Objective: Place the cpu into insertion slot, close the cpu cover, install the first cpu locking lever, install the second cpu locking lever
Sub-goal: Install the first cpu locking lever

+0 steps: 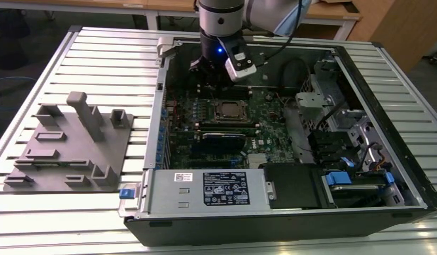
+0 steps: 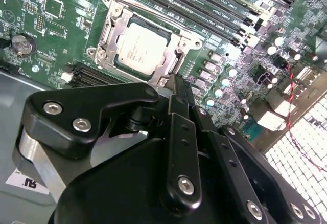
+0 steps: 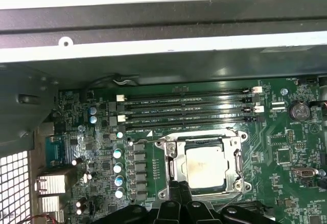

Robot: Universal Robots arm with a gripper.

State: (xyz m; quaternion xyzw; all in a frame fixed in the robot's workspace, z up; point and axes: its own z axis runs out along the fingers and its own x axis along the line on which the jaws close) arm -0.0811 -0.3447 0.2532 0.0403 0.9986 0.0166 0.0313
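The cpu (image 3: pixel 205 166) lies flat in the insertion slot (image 3: pixel 240 138) on the green board, its silver face up; it is also in the second wrist view (image 2: pixel 143 47) and the exterior view (image 1: pixel 229 110). The cpu cover (image 3: pixel 172 163) lies down as a silver frame around the chip's face, with its edge (image 2: pixel 110 32) against the socket. My gripper (image 1: pixel 216 82) hangs over the far side of the socket, above the board and touching nothing. Its black fingers (image 2: pixel 176 88) meet at a point next to the socket's rim, shut with nothing between them; their tips (image 3: pixel 177 189) sit just off the frame.
Long black memory slots (image 3: pixel 186 109) run beside the socket. The open case's metal wall (image 3: pixel 163 55) is close behind them. A grey labelled power-supply box (image 1: pixel 204 188) fills the near side, with drive bays and cables (image 1: pixel 345 138) at the exterior view's right. A grey fixture plate (image 1: pixel 69 143) lies outside the case.
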